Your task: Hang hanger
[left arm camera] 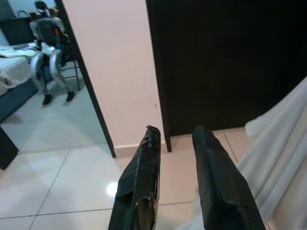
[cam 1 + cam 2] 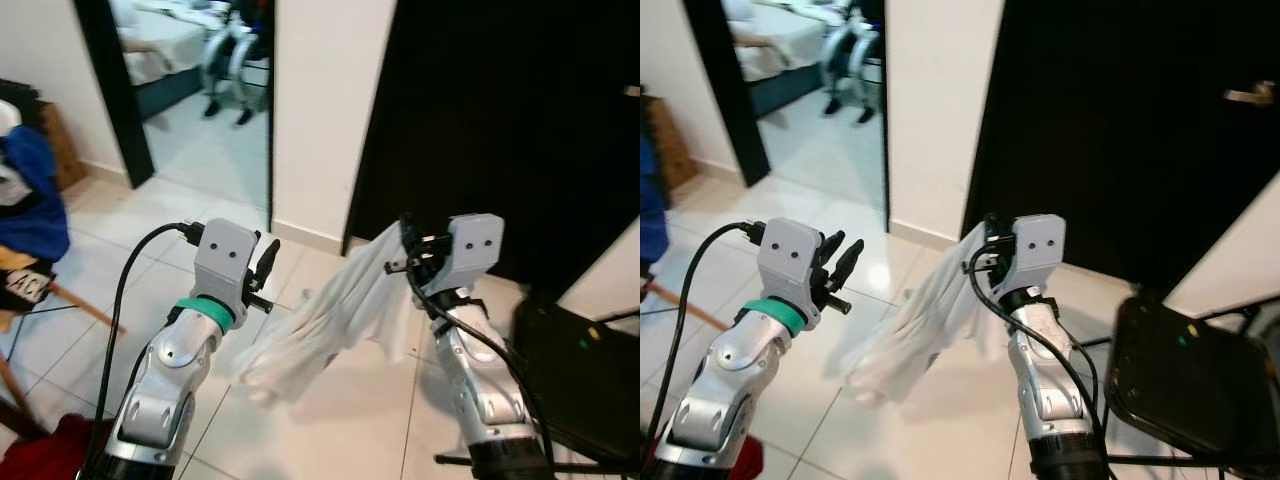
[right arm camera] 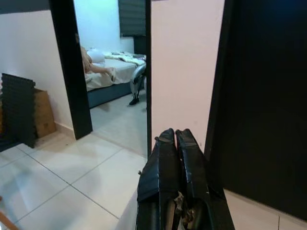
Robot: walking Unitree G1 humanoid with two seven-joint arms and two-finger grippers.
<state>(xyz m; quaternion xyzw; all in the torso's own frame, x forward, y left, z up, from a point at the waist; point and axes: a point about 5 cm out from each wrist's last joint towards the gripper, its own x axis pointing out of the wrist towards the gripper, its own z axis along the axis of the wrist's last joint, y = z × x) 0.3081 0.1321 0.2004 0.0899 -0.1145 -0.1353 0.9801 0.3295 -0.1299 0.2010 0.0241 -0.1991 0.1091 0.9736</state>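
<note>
Left gripper (image 2: 266, 268) raised over the tiled floor (image 2: 150, 220), fingers apart, holding nothing. White garment (image 2: 320, 325) drapes between the arms, hanging from the right gripper (image 2: 408, 245), whose fingers are pressed together on the cloth's top edge. Can't make out the hanger itself, likely inside the fabric. Risk: the thin pinch slips while walking, or the trailing cloth snags on the dark door (image 2: 500, 120).
</note>
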